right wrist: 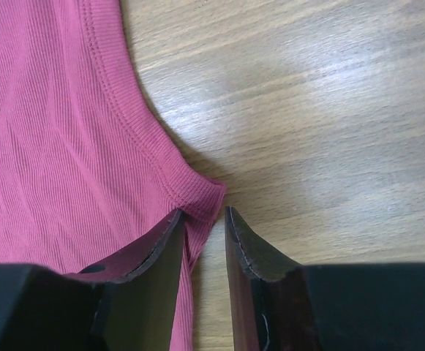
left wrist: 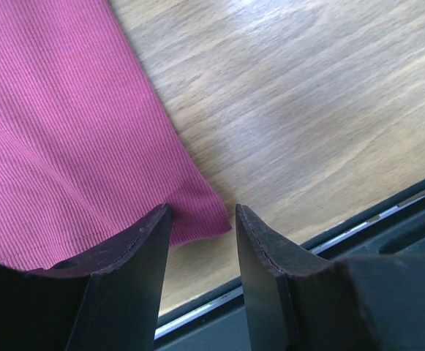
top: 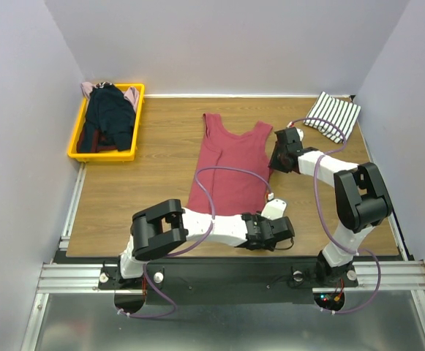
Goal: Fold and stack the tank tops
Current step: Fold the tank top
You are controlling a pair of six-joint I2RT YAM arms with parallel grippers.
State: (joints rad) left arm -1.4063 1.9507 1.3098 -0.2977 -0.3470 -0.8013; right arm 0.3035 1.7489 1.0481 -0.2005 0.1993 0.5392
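bin [top: 102,156] holding navy top [top: 110,117], left pincer [left wrist: 201,212], right pincer [right wrist: 203,212] both spread at red top [top: 230,164]

A robot lab cell: plain pale walls [top: 18,110], wooden tabletop [top: 143,179], aluminium frame rails [top: 73,276].

2 white-and-black arms [top: 230,230], purple cables [top: 230,168], black jaws.
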